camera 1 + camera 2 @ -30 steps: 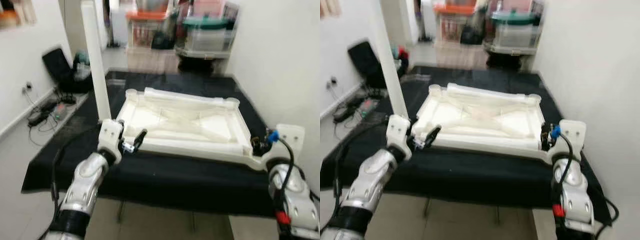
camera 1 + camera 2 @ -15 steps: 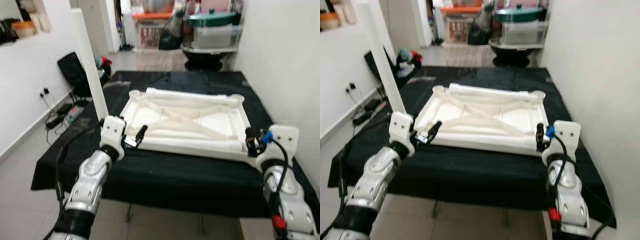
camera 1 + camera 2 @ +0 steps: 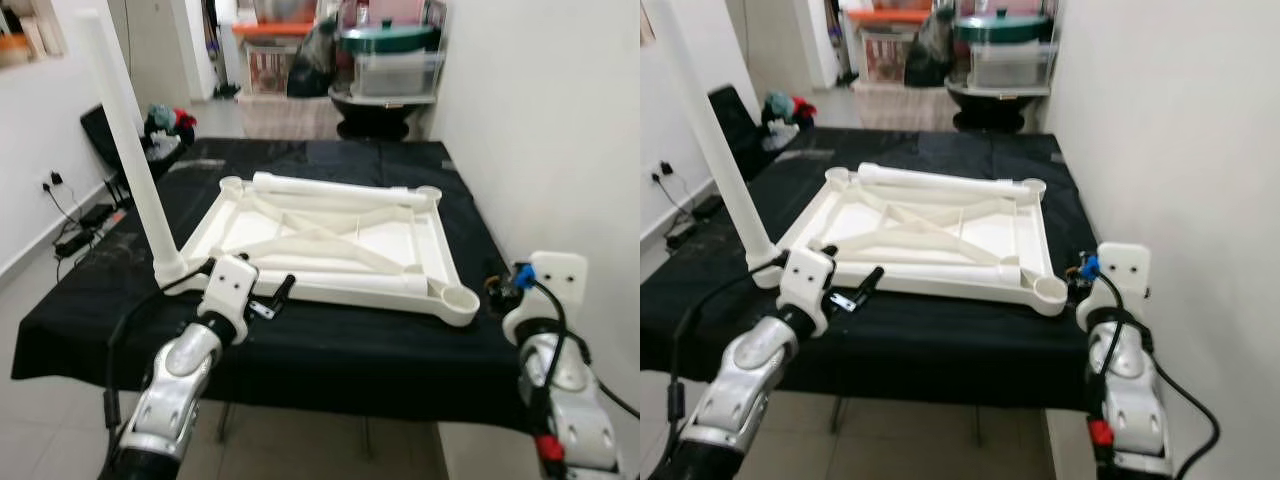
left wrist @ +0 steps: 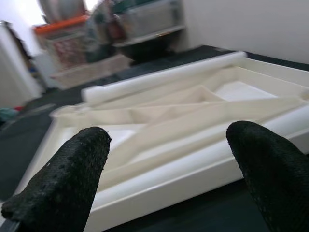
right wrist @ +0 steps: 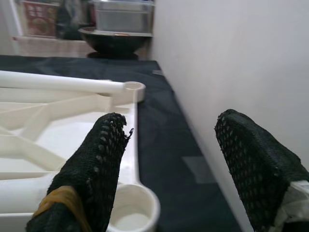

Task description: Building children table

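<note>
A fitted white leg (image 3: 130,150) rises at the black worktop's (image 3: 330,345) near-left corner, beside the open left pincer (image 3: 270,297). The upturned tabletop (image 3: 330,240) lies mid-worktop: rigid, light-looking plastic, probably slippery, best gripped by its rim. The right pincer (image 5: 174,169) gapes near the empty near-right socket (image 3: 458,298).

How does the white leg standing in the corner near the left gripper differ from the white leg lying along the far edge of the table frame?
The standing leg is upright, slightly tilted, seated in the near-left corner socket of the table frame; the lying leg rests flat, lengthwise along the far edge between two corner sockets. The standing leg rises well above the frame; the lying leg stays at rim level. Both are plain white round tubes.
</note>
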Tool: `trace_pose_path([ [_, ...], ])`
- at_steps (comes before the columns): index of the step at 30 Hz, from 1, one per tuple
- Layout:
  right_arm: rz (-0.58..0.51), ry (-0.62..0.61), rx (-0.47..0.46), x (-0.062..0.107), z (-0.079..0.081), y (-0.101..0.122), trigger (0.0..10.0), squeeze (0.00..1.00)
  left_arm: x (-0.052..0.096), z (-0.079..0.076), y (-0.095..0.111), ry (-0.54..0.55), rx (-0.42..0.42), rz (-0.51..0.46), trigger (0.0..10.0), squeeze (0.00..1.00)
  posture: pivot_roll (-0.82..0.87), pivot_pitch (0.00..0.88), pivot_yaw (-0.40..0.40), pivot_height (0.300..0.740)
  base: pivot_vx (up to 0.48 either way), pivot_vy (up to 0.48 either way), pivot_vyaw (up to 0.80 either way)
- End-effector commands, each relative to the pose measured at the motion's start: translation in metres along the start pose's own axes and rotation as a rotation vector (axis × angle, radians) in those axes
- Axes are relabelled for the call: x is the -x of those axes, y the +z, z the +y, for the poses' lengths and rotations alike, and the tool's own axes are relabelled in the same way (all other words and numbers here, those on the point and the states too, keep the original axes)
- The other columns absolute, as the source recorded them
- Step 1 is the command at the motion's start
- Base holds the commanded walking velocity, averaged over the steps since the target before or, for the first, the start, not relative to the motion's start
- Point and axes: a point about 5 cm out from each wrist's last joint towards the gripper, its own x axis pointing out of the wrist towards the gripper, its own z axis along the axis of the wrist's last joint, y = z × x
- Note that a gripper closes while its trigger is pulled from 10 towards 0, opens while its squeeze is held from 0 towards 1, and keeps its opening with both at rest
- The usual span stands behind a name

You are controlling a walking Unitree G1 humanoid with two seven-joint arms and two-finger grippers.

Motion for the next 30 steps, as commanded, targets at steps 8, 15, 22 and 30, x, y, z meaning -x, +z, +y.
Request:
trace_pose_path([
  [8,-0.018,0.099,0.007,0.004,0.018,0.003,10.0,0.0,0.053,0.019,-0.021,0.114,-0.036,0.142,10.0,0.0,0.06,0.0,-0.039,0.74,0.0,0.0,0.0],
  [15,-0.024,0.13,-0.017,0.001,0.032,0.005,10.0,0.0,0.041,0.007,-0.017,0.084,-0.054,0.106,10.0,0.0,0.07,0.0,-0.046,0.74,0.0,0.0,0.0],
  [22,-0.025,0.112,-0.026,0.002,0.027,0.004,10.0,0.0,0.041,0.009,-0.016,0.1,-0.016,0.104,10.0,0.0,0.06,0.0,-0.044,0.74,0.0,0.0,0.0],
  [30,-0.02,0.121,-0.023,0.003,0.032,0.002,10.0,0.0,0.042,0.006,-0.014,0.09,-0.003,0.096,10.0,0.0,0.06,0.0,-0.047,0.74,0.0,0.0,0.0],
])
